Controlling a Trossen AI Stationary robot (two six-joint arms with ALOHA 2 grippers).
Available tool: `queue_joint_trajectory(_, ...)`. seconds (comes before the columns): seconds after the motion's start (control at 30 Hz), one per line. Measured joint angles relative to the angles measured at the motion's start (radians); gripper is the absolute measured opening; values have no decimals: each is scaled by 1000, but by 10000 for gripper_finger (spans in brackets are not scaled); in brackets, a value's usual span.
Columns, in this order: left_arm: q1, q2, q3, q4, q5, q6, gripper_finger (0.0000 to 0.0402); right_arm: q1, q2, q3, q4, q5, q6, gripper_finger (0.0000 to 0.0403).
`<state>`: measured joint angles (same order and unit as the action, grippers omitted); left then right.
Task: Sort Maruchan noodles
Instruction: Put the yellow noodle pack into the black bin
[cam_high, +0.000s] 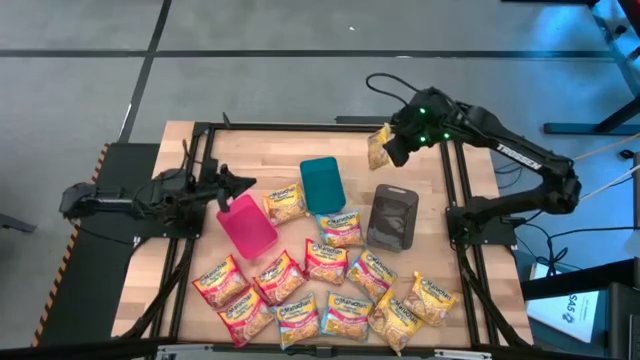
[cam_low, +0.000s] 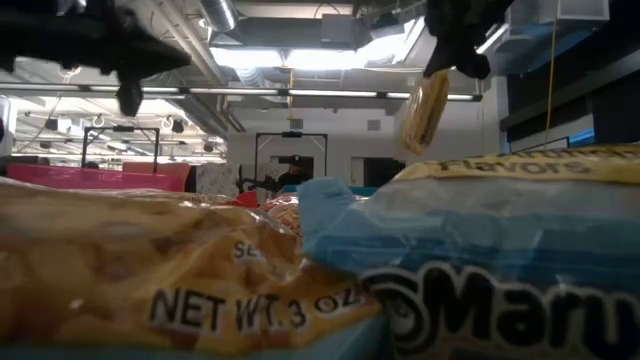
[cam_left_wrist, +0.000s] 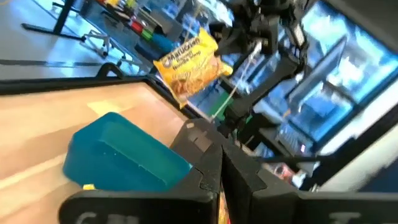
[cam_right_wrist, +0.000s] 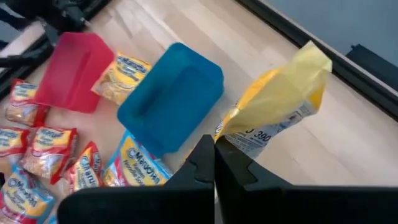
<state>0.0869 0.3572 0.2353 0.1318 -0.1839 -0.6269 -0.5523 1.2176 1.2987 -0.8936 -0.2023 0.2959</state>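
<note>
Several Maruchan noodles packets in red, yellow and blue wrappers lie flat on the near half of the wooden table. One yellow packet hangs high over the far right of the table, with my right gripper shut on it. It also shows in the left wrist view as the packet. My left gripper is shut and holds nothing. It hovers at the table's left, just beyond the far end of the pink bin. My right gripper pinches the yellow packet between its two fingers at one edge, close to a corner. The fingers slant down from the table's far right. The packet hangs below them, tilted and lifted clear of the table.
A teal bin lies mid-table, with a grey bin to its right. One yellow packet lies between the pink and teal bins. Black frame rails run along the table's sides. Bare wood shows at the far right.
</note>
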Motion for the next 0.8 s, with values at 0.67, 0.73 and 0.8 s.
queue_joint_trajectory(0.67,279,967,572,180,636,193,102,271,-151,0,-27,230,104,0)
queue_joint_trajectory(0.73,287,1025,618,220,698,186,102,305,-173,0,-13,262,109,0)
queue_joint_trajectory(0.8,289,1078,663,250,749,185,102,335,-192,0,16,284,115,0)
